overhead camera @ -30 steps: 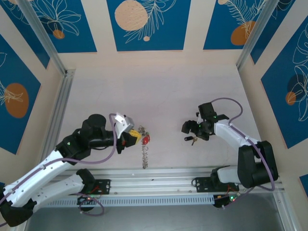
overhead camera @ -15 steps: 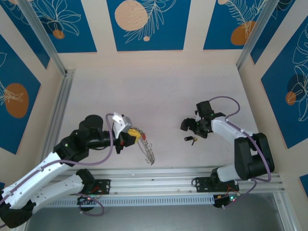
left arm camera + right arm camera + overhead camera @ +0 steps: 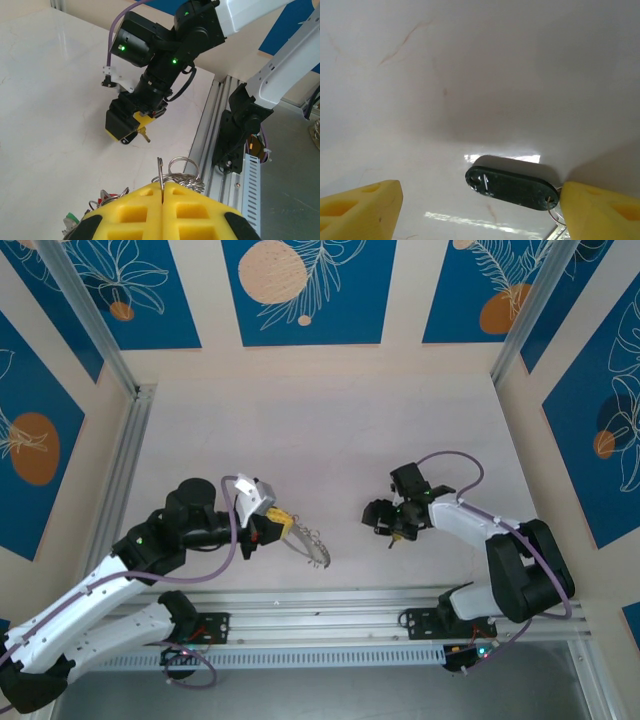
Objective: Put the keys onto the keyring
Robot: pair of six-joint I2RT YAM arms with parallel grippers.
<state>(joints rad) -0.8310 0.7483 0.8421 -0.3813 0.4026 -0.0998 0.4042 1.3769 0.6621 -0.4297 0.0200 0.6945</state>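
The keyring point(image 3: 314, 544) is a thin grey metal hoop jutting right from my left gripper point(image 3: 279, 523), which is shut on its rim. In the left wrist view the hoop's wire point(image 3: 160, 172) stands between the closed yellow fingers point(image 3: 200, 210), with small rings point(image 3: 187, 170) bunched beside it and red and green keys point(image 3: 75, 220) at the lower left. My right gripper point(image 3: 386, 519) is open, low over a black-headed key point(image 3: 512, 182) that lies flat on the table between its fingers point(image 3: 362, 207). The key's ring end is against the right finger.
An aluminium rail point(image 3: 330, 600) runs along the near table edge, with both arm bases on it. Another rail point(image 3: 125, 460) lines the left side. Blue patterned walls close the back and sides. The pale tabletop point(image 3: 330, 440) stretches beyond the grippers.
The left gripper has turned, swinging the hoop from hanging toward the near edge to pointing right. The right gripper has moved left and down over the black key.
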